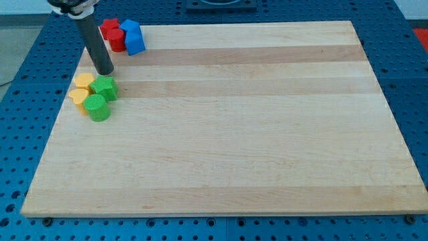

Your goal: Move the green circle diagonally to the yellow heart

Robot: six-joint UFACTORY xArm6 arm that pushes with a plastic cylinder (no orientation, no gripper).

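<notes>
The green circle (97,107) is a short cylinder near the board's left edge. Touching it on the left is a yellow block (79,97), which may be the yellow heart. A second yellow block (84,82) lies just above it. A green star-like block (105,88) sits above the circle, touching it. My tip (105,71) stands just above the green star block, very close to the cluster. The rod rises to the view's top left.
Two red blocks (111,33) and two blue blocks (132,37) cluster at the board's top left corner. The wooden board (267,134) lies on a blue perforated table (20,100).
</notes>
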